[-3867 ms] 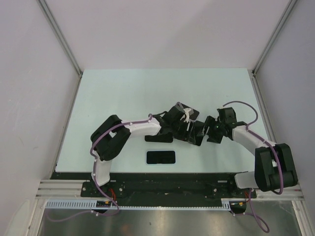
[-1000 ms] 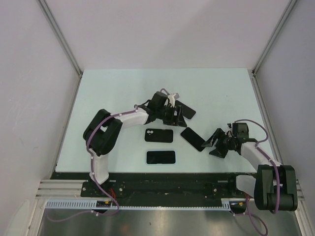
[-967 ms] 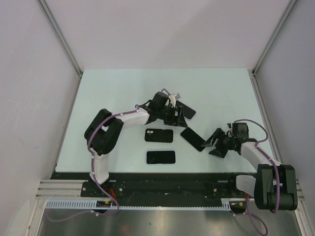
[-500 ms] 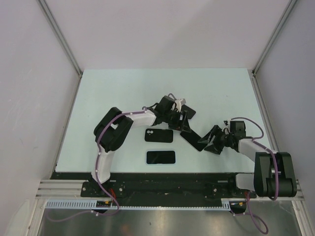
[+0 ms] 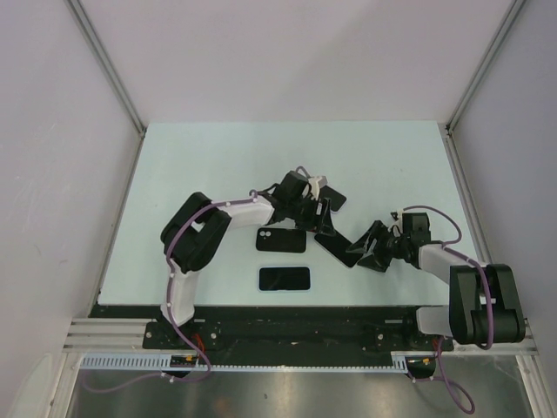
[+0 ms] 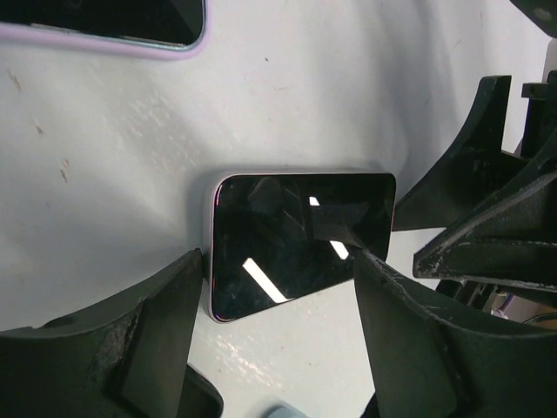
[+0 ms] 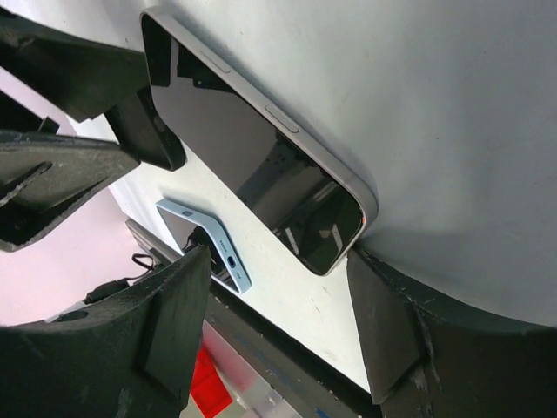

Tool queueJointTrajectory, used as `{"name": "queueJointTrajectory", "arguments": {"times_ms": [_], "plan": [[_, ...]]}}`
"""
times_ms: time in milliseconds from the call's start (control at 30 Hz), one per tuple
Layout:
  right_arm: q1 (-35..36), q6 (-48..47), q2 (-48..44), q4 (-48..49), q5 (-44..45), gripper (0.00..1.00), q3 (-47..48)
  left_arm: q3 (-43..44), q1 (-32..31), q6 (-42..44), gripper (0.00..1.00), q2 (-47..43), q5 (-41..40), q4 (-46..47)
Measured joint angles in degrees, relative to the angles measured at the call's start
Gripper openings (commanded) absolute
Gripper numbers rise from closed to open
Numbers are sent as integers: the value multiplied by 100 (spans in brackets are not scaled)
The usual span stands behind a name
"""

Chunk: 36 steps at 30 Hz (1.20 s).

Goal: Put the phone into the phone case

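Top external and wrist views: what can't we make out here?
Top external: dark slab at the left gripper is mostly covered by it; phone or case, cannot tell.
Top external: too small to tell whether the right gripper touches the slanted phone.
Left wrist: lilac-edged item is cut off by the top edge.
Right wrist: pale-edged item sits partly behind a gripper finger.

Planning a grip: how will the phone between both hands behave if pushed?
Likely stiff: the phone is a thin flat slab. Probably slippery: its glossy screen shows reflections. Lying flat on the table, it should slide rather than tip.
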Motion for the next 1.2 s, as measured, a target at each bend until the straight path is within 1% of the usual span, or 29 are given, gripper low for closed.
{"name": "queueJointTrajectory", "arguments": {"times_ms": [200, 367, 467, 500, 567, 600, 667, 700, 733, 767, 867, 1200], "plan": [[33, -22, -74, -46, 76, 69, -7, -72, -125, -9, 73, -442, -188, -210], [33, -44, -103, -87, 101, 70, -7, -74, -297, -44, 71, -870, -291, -184], [37, -70, -107, -87, 105, 70, -7, -68, -476, -61, 61, -920, -328, -44], [42, -90, -107, -83, 105, 70, -7, -68, -544, -81, 56, -883, -302, -46], [48, -120, -96, -66, 103, 70, -7, -44, -706, -122, 50, -719, -212, -33], [50, -127, -81, -44, 94, 70, -7, -26, -780, -142, 42, -597, -181, -28], [57, -142, -57, 0, 83, 70, -7, -26, -879, -162, 33, -350, -140, -57], [52, -146, -50, -15, 92, 70, -7, -26, -890, -188, 23, -269, -81, -127], [24, -149, -52, 0, 92, 70, -4, -26, -890, -192, 18, -243, -55, -177], [26, -153, -46, 46, 96, 70, -4, -26, -874, -195, 11, -229, -70, -225], [37, -175, -39, 79, 76, 70, -4, -13, -850, -232, 0, -247, 28, -140], [66, -190, -101, 68, 116, 70, -9, -72, -785, -186, 0, -337, -85, -114]]}}
